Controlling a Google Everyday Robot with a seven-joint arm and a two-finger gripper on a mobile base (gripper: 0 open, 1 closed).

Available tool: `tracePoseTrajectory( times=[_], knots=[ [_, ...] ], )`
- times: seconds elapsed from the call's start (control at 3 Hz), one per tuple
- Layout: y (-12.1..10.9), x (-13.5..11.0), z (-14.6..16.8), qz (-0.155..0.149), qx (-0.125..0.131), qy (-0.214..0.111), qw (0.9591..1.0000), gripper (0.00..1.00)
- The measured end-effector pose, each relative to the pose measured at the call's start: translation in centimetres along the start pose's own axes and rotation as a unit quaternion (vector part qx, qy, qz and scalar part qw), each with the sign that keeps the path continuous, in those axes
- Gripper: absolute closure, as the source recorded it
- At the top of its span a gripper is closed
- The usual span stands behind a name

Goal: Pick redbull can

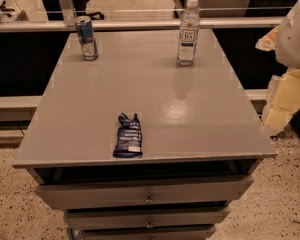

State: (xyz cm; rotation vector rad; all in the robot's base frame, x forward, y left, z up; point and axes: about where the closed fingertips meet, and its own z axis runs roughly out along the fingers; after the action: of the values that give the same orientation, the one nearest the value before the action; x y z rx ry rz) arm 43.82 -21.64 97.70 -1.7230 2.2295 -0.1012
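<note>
Upright at the far left corner of the grey cabinet top (190, 119) stands the redbull can (86, 38), blue and silver with a silver rim. Whether its tab is opened cannot be told, so nothing can be said of what is in it. Well apart from it, at the far right of the same surface, stands a clear water bottle (188, 31) with a white cap on and a dark label around its middle. Its body looks see-through, but the level inside is not plain. Nearer the front edge, a little left of centre, a dark blue snack packet (128, 135) lies flat with its crimped end pointing away from the front (it looks sealed, though that is not certain). None of the three touches another.

Below the top are stacked drawers (145, 194), each with a small metal pull. A dark gap shows above the uppermost one, and their insides are hidden.

As for the gripper, it is in view at the right edge, holding nothing, though whether it is wide or narrow cannot be told. It shows with a white rounded part of the robot arm (296, 34) at the upper right edge, off to the side of the cabinet and well away from the can. Its pale yellow fingers (285, 96) sit beneath that part.
</note>
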Motion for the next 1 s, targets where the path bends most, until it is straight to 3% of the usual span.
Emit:
tracePoseTrajectory(
  times=[0.33,0.67,1.0],
  knots=[
    [0.0,0.0,0.0,0.0,0.0,0.0,1.0,0.0],
    [-0.8,-1.2,1.1,0.009,-0.003,-0.025,0.9996,0.0],
    [-2.1,-4.2,3.2,0.017,-0.003,-0.073,0.9971,0.0]
  ],
)
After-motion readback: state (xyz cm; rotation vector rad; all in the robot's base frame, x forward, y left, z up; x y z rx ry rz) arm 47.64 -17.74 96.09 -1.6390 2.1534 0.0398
